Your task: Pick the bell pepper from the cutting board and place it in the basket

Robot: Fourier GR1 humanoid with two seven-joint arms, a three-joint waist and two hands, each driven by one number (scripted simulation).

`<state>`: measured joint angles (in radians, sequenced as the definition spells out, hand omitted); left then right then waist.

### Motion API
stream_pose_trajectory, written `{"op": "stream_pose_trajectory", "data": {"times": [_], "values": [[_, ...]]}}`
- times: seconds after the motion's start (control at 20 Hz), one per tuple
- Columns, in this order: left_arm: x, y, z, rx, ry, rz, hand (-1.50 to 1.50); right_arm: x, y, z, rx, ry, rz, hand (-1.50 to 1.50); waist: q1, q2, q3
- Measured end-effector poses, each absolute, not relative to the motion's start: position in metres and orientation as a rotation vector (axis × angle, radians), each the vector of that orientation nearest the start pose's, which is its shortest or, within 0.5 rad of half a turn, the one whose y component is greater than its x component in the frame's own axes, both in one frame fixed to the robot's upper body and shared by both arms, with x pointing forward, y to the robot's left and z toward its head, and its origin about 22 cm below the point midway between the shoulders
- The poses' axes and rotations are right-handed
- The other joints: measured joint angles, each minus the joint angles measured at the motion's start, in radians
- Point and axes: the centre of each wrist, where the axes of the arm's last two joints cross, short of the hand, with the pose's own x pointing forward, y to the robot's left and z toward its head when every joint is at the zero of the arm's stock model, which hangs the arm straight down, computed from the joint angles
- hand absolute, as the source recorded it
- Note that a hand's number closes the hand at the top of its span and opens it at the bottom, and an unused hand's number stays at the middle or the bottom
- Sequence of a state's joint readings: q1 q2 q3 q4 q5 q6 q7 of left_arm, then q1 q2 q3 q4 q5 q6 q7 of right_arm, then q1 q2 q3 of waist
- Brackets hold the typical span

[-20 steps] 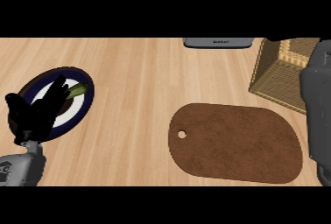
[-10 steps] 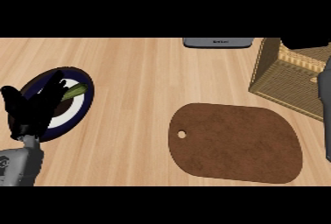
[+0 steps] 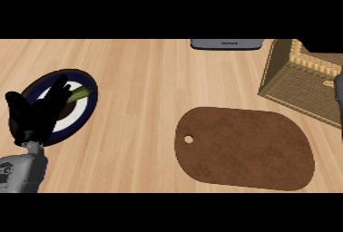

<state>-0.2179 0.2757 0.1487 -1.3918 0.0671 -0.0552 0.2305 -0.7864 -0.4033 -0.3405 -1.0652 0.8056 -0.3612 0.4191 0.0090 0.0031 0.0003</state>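
Where the left forearm (image 3: 23,171) entered at the near left corner, the left hand (image 3: 36,115) was found just beyond it. Its fingers were straight, spread and pointing up, with nothing held. It was read as parked, clear of the working area. The hand overlapped a dark-rimmed plate (image 3: 75,71), on which a green vegetable piece (image 3: 79,94) was partly hidden by the fingers. What that piece was could not be settled.

To the right, the brown cutting board (image 3: 248,149) was laid flat on the wooden counter (image 3: 147,77), with its hanging hole (image 3: 189,139) toward the left. No bell pepper was seen on it.

Further back and right, the wicker basket (image 3: 295,81) was cut by the frame edge, and its inside was mostly hidden. A grey sliver of the right arm (image 3: 339,90) was seen against it. The right hand was only partly shown over the basket, so its state could not be told.

Judgement: the bell pepper was likely being carried over the basket or was already inside it. This was unconfirmed, as the pepper was visible nowhere.

A grey device (image 3: 226,44) was set at the far edge, clear of the board-to-basket path.
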Motion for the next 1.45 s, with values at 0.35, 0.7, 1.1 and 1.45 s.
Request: {"op": "stream_pose_trajectory", "data": {"times": [0.35, 0.7, 1.1, 1.45], "values": [[0.296, 0.315, 0.038, 0.183, -1.39, -0.083, 0.0, 0.412, -0.34, 0.169, -1.21, -1.498, -0.024, -1.5, 0.003, 0.0, 0.0], [0.295, 0.314, 0.039, 0.186, -1.38, -0.074, 0.0, 0.396, -0.375, 0.188, -1.138, -1.558, -0.346, -1.5, -0.008, -0.004, 0.0], [0.289, 0.317, 0.034, 0.199, -1.384, -0.056, 0.0, 0.33, -0.459, 0.2, -1.028, -1.553, -0.568, -1.5, -0.028, -0.008, 0.0], [0.287, 0.317, 0.035, 0.198, -1.38, -0.051, 0.0, 0.247, -0.534, 0.193, -0.95, -1.524, -0.489, -1.5, -0.03, -0.007, 0.0]]}}
